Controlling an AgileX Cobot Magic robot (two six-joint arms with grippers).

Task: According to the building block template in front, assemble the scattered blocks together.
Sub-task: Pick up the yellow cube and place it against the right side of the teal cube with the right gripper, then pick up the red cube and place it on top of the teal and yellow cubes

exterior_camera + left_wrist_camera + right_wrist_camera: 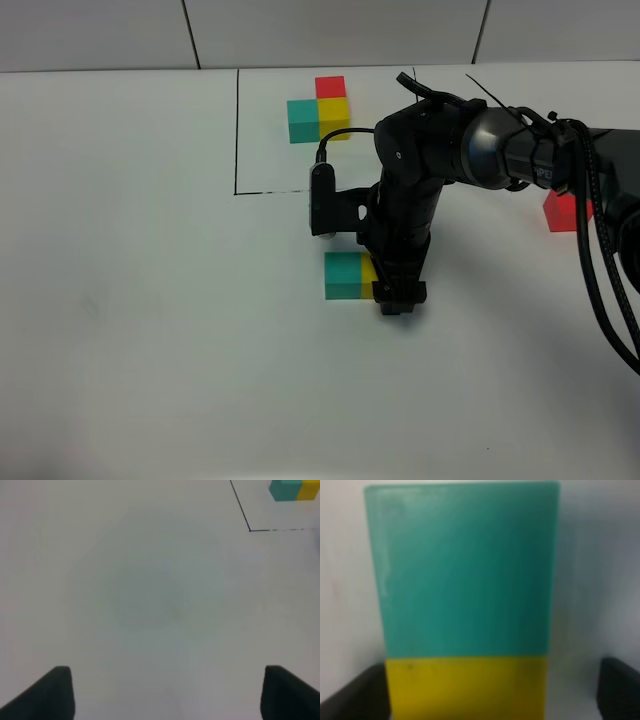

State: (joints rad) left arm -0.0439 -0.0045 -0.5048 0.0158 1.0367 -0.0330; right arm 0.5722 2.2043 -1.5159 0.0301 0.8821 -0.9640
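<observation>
We see the right gripper [399,298] straddling the yellow cube [368,272] (touching the teal cube [343,275]), jaws wider than it. Left gripper [167,670]: wide, empty.

The right arm [440,150] reaches across the middle of the table [130,300], blocking the way between the building block template [320,110] and the teal cube [344,276]. The teal cube touches the yellow cube [369,272]. The right gripper [398,298] straddles the yellow cube, leaving a gap beside one finger [620,690]. The teal cube's far side is unobstructed. The red cube [558,212] sits well apart on the right, partly behind cables [600,270]. The left gripper [167,680], fingers spread wide, hangs over bare tabletop.
</observation>
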